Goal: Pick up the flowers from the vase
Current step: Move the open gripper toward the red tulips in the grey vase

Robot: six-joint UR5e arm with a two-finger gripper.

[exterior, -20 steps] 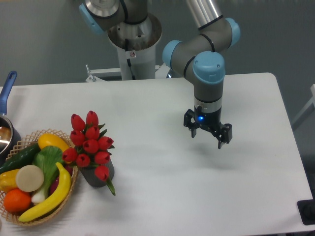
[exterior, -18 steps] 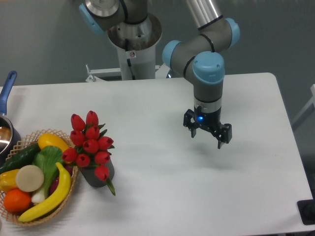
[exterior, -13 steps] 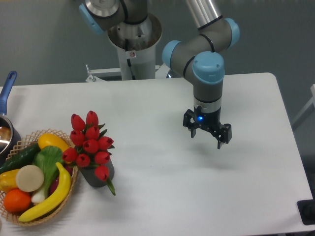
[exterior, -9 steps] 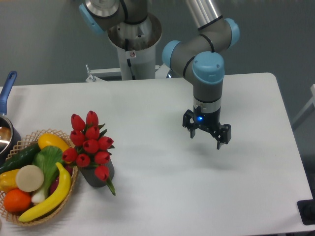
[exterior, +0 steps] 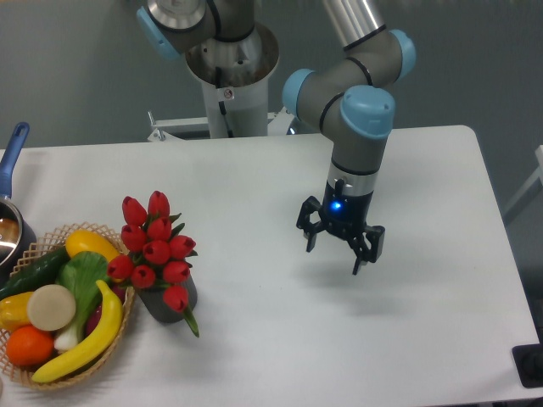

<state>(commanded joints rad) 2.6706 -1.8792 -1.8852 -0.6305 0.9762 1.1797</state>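
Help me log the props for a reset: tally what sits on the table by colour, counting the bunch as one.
Red: 1, the flowers
Dark grey: 1, the vase
Tan: 1, the wicker basket
Yellow: 3, squash, banana, a piece at the basket's left edge
Green: 2, cucumber, leafy vegetable
Orange: 1, fruit
Cream: 1, round piece
Purple: 1, vegetable
Silver: 1, the blue-handled pot
Total: at least 12

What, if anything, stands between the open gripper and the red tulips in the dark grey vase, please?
Nothing visible does. The black two-finger gripper hangs with its jaws apart over bare white table, to the right of the bunch of red tulips in the dark grey ribbed vase.
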